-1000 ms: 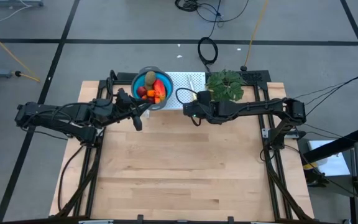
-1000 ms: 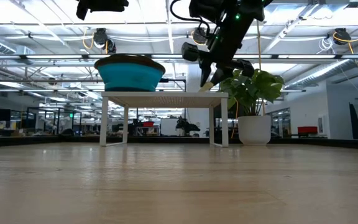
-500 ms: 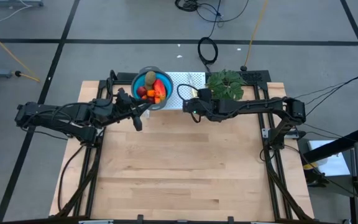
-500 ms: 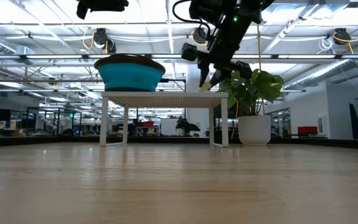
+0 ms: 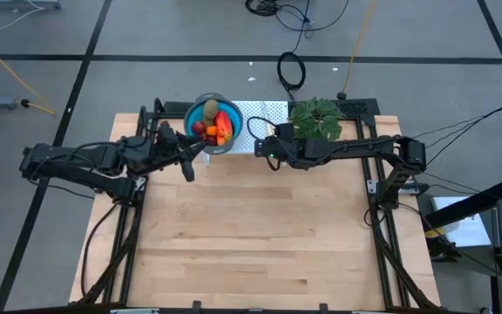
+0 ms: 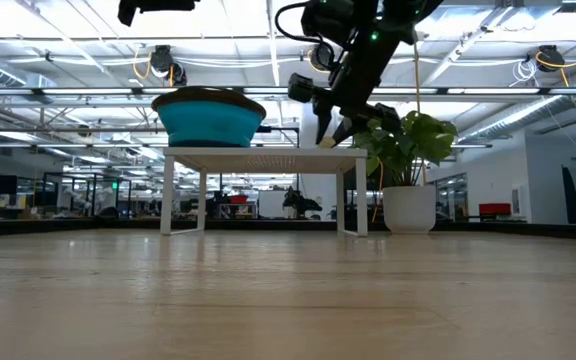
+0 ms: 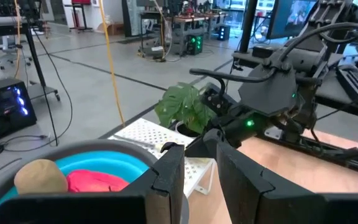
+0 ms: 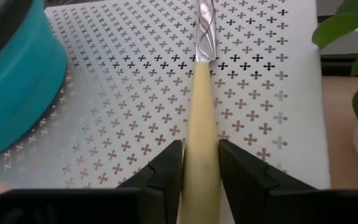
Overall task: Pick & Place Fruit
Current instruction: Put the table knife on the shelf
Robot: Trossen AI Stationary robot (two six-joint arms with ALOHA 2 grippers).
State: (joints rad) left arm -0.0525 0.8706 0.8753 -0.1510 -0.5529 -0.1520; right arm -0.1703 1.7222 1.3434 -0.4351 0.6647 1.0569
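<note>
My right gripper (image 8: 197, 163) has crept in over the perforated white stand (image 5: 260, 113); the left has pulled back a little.
Right fingers grip the smooth cream knife (image 8: 199, 134) handle, blade pointing ahead. The fruit (image 5: 213, 123) sits in the glossy blue bowl (image 6: 208, 120), nearest my left gripper (image 7: 199, 171), fingers narrowly parted, empty.

One blue bowl (image 5: 200, 113) of fruit (image 5: 213, 125) stands on one white perforated stand (image 5: 255, 118). One knife (image 8: 201, 134), one potted plant (image 5: 315, 119). Two arms present.
</note>
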